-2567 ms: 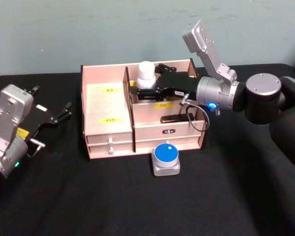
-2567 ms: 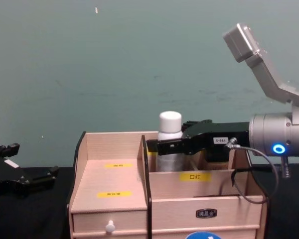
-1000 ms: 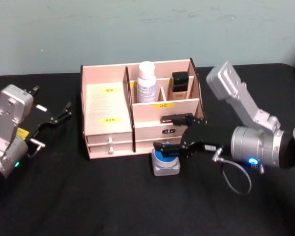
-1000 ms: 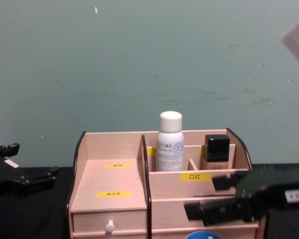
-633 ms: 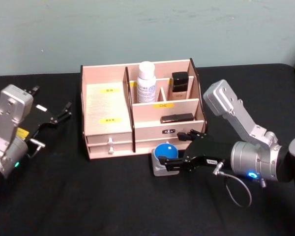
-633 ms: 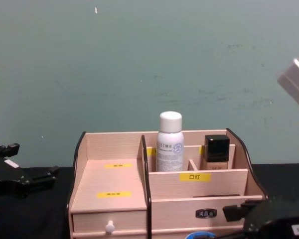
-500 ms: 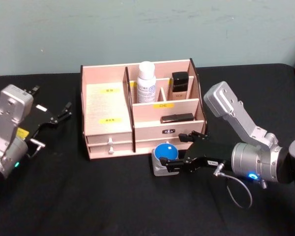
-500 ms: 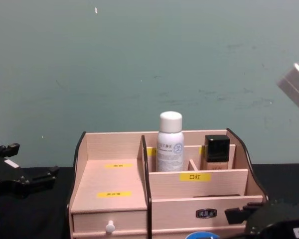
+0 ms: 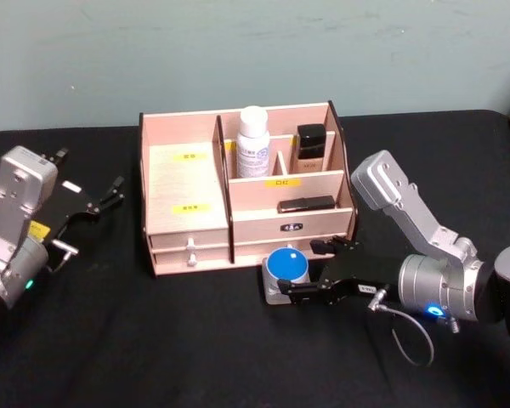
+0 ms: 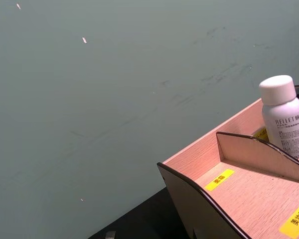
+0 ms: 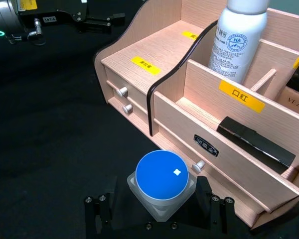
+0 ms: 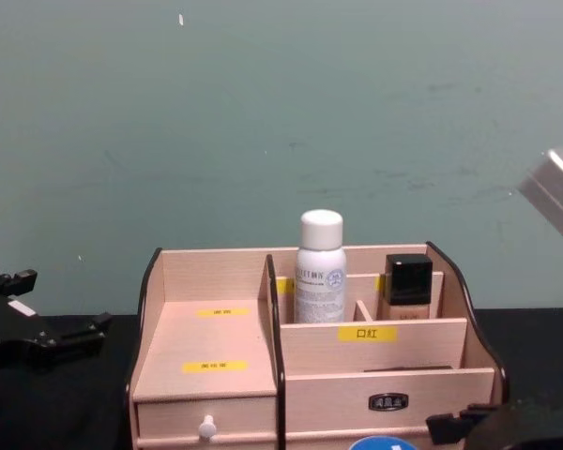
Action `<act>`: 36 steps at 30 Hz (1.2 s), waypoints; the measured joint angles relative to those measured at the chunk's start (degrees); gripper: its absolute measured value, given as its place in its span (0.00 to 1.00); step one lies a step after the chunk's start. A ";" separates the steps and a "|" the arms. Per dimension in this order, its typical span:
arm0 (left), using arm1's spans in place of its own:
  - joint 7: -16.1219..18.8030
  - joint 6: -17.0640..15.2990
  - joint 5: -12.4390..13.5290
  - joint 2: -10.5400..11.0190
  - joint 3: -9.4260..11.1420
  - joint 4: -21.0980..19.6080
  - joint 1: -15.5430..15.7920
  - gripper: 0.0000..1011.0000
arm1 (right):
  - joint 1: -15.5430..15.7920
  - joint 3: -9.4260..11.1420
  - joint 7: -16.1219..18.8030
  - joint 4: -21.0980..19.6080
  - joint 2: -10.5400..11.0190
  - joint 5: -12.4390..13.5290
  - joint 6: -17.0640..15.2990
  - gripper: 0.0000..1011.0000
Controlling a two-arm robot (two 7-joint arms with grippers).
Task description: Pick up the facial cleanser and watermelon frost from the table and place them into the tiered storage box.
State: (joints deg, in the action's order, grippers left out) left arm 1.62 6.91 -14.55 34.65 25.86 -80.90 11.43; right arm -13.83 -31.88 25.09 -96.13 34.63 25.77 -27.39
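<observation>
Well, starting from the left: the left gripper (image 9: pixel 93 191) is held still above the black table (image 9: pixel 195 357), well clear of the work, its fingers apart and holding nothing. The tiered storage box (image 9: pixel 183 183) sits mid-table, with the white bottle (image 9: pixel 253 143) standing upright in its rear compartment. Just in front of the box, on the cloth, is the blue-lidded jar (image 9: pixel 287 265). My right gripper (image 11: pixel 157 209) is low at the table with its fingers (image 11: pixel 97 216) spread, one on each side of the jar and not clamped on it. I judge the jar small, light and rigid, though its clear sides look smooth and may slip. I would take it by the flat faces of the squarish base, below the round lid, and squeeze moderately
</observation>
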 joint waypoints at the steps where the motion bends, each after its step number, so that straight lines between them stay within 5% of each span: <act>1: 0.00 0.00 0.00 0.00 0.00 0.00 0.00 1.00 | -0.11 -0.06 0.09 0.23 -0.11 -0.07 0.03 0.99; 16: 0.00 0.00 0.00 0.00 0.00 0.00 0.00 1.00 | -2.28 -1.94 1.82 4.83 -2.38 -2.03 0.78 0.99; 36: 0.00 0.00 0.00 0.00 0.00 0.00 0.00 1.00 | -3.27 -2.09 2.50 5.81 -3.28 -4.63 1.57 0.99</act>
State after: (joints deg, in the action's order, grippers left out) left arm 1.62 6.91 -14.55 34.65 25.86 -80.90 11.43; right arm -17.10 -33.96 27.59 -90.32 31.36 21.14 -25.81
